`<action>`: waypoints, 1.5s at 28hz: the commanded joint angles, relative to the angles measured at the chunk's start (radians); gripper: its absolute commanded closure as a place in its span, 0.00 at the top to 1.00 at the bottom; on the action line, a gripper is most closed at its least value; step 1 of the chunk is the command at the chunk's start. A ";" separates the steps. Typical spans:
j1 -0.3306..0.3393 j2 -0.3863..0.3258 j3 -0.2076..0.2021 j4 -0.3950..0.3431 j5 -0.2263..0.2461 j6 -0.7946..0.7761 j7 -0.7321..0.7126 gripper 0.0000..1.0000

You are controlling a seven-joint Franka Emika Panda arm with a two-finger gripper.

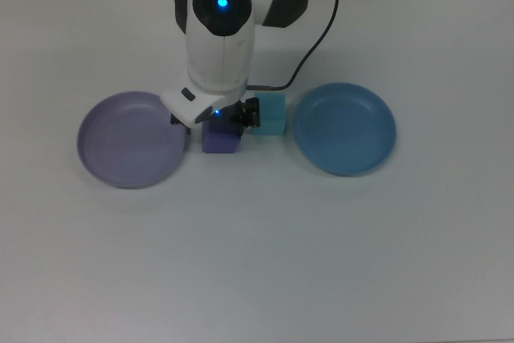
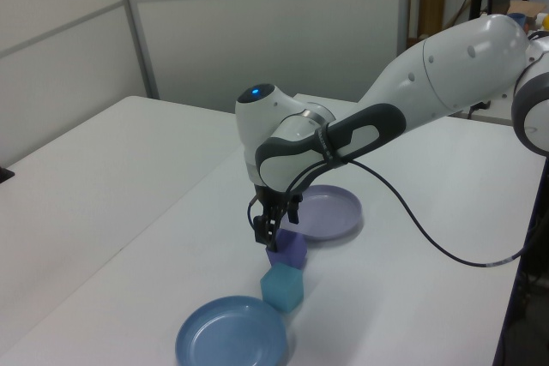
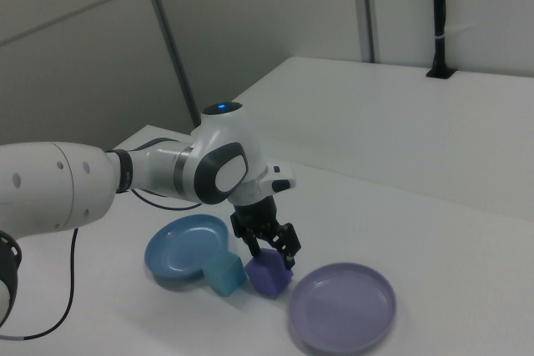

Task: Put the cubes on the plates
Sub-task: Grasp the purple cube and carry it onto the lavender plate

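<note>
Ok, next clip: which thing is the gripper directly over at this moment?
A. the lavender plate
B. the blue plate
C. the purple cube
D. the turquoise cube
C: in the right view the gripper sits right at the top of the purple cube, while the turquoise cube stands free beside it and the lavender plate and blue plate lie empty to either side.
</note>
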 commanded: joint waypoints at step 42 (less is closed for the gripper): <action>-0.159 -0.030 -0.077 0.002 0.047 0.064 -0.216 0.58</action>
